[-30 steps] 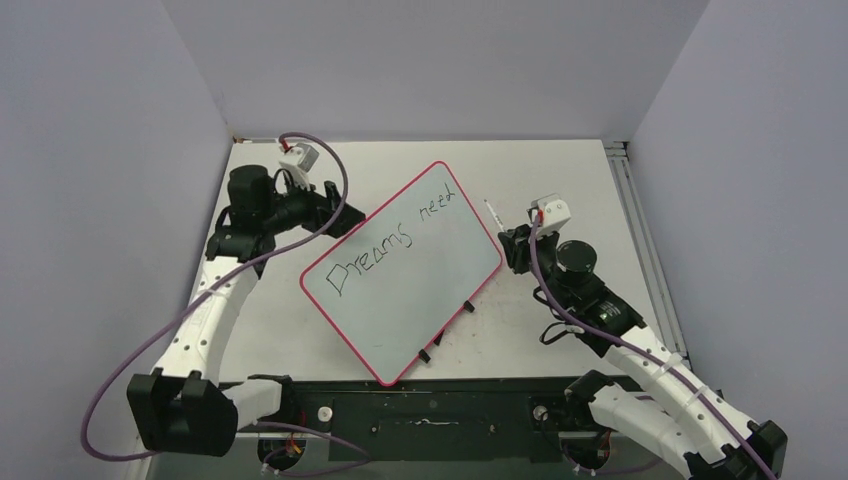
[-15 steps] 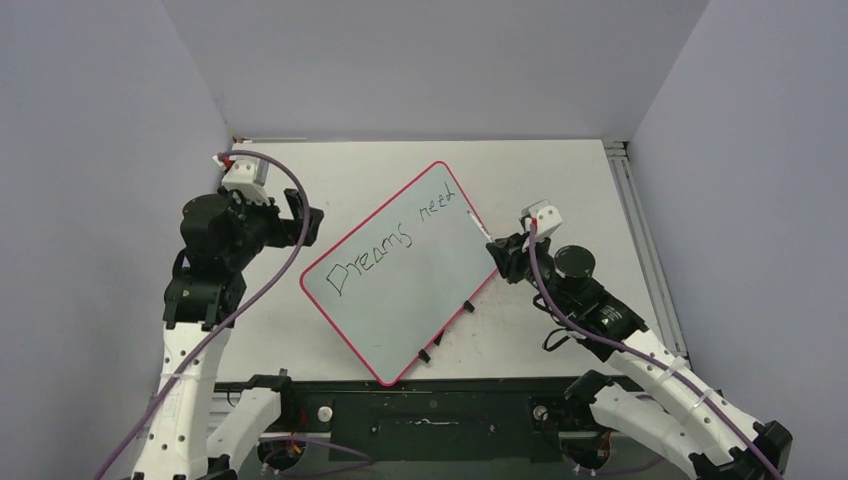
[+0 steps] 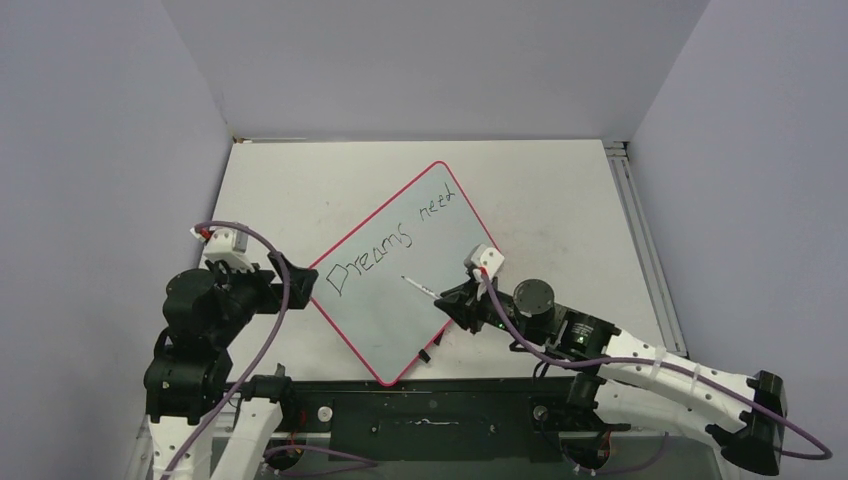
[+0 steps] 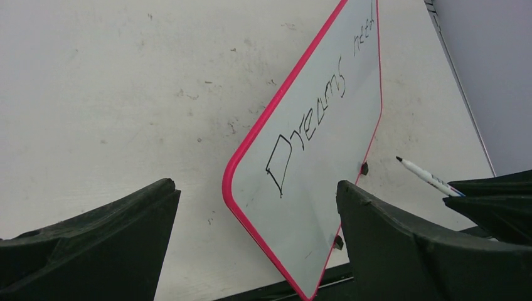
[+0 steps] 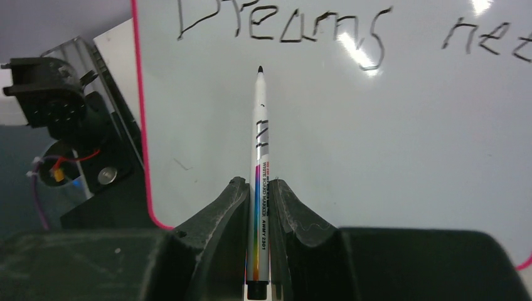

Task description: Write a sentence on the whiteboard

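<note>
Top external: flat glossy whiteboard (image 3: 385, 325), pink-red rim, rounded corners, on scuffed table (image 3: 560, 190); slanted sentence (image 3: 385, 245) reads "Dreams need". At its 4 o'clock right pincer (image 3: 452, 303) clamps slim whiteboard marker (image 3: 420, 287); at 9 o'clock left pincer (image 3: 303, 281) apart.

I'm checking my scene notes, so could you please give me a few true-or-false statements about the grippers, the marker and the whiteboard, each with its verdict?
1. The right gripper is shut on the marker. True.
2. The left gripper clamps the whiteboard by its rim. False: it is open and holds nothing.
3. The sentence reads "Dreams need". True.
4. The marker is capped. False: its black tip is bare.
</note>
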Action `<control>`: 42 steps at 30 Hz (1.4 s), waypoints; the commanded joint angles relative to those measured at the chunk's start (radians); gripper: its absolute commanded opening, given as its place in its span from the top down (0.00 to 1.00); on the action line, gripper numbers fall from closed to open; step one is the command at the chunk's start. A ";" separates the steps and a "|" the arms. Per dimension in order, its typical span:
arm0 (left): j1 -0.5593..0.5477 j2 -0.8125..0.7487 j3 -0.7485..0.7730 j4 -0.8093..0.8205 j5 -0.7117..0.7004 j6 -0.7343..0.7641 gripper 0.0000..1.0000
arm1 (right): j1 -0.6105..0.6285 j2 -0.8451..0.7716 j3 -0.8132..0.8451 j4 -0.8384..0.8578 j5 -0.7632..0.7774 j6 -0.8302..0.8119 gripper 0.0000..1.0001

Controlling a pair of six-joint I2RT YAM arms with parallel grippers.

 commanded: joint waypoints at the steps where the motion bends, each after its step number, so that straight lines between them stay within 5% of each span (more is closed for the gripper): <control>1: -0.003 -0.022 -0.060 -0.064 0.036 -0.075 0.04 | 0.111 0.022 -0.024 0.130 0.067 0.040 0.95; 9: -0.008 -0.082 -0.213 0.023 0.146 -0.161 0.01 | 0.240 0.180 -0.025 0.275 0.150 0.048 0.95; 35: -0.008 -0.089 -0.292 -0.007 0.151 -0.161 0.42 | 0.352 0.351 -0.009 0.348 0.211 0.045 0.95; 42: -0.008 -0.081 -0.292 -0.015 0.148 -0.157 0.44 | 0.355 0.367 -0.004 0.355 0.217 0.045 0.95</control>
